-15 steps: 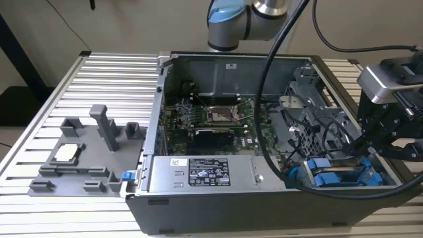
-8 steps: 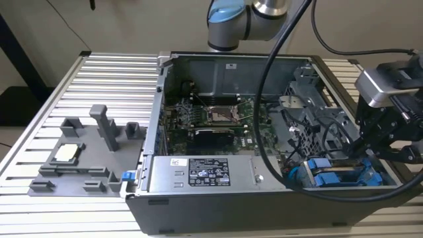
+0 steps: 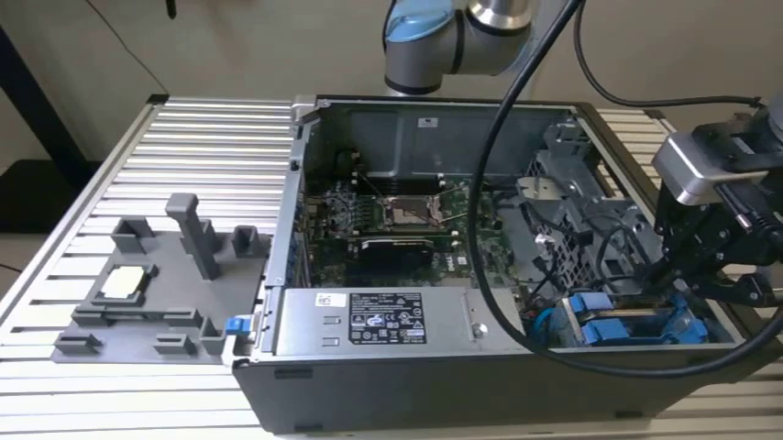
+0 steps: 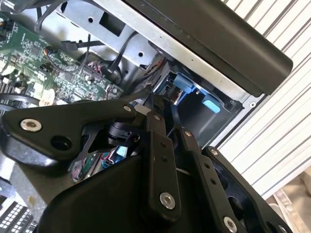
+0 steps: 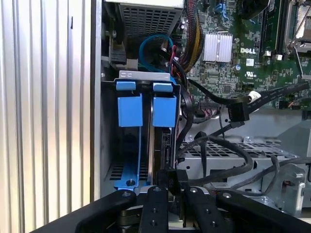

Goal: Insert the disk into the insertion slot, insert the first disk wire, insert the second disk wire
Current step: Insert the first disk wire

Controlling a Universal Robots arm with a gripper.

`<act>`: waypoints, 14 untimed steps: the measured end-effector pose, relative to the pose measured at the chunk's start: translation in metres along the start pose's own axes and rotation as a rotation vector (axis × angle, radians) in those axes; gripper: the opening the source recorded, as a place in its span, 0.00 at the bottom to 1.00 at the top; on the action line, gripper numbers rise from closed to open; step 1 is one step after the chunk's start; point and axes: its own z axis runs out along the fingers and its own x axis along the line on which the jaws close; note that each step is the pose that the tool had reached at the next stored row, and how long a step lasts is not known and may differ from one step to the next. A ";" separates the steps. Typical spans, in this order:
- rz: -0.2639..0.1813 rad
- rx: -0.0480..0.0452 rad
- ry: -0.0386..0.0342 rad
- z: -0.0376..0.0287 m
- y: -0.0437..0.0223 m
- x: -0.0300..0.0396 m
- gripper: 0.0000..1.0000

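Two blue carriers point(image 5: 130, 109) are seen side by side in the insertion slot point(image 5: 145, 75), down at the case's corner. The disk point(image 5: 163, 143) is judged to be seated in one of them, its dark edge showing. The gripper point(image 5: 173, 180) appears clenched on a small black wire plug point(image 5: 179, 175), held right at the disk's end. A light, stiff part with delicate contacts is to be expected. It is best pinched on its flat sides and kept square.
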 end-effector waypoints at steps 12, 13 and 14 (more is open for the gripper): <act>0.000 0.0000 0.0000 0.0043 0.0002 0.0004 0.19; 0.000 0.0000 -0.0001 0.0046 0.0002 0.0005 0.19; 0.000 0.0000 -0.0002 0.0050 0.0002 0.0005 0.19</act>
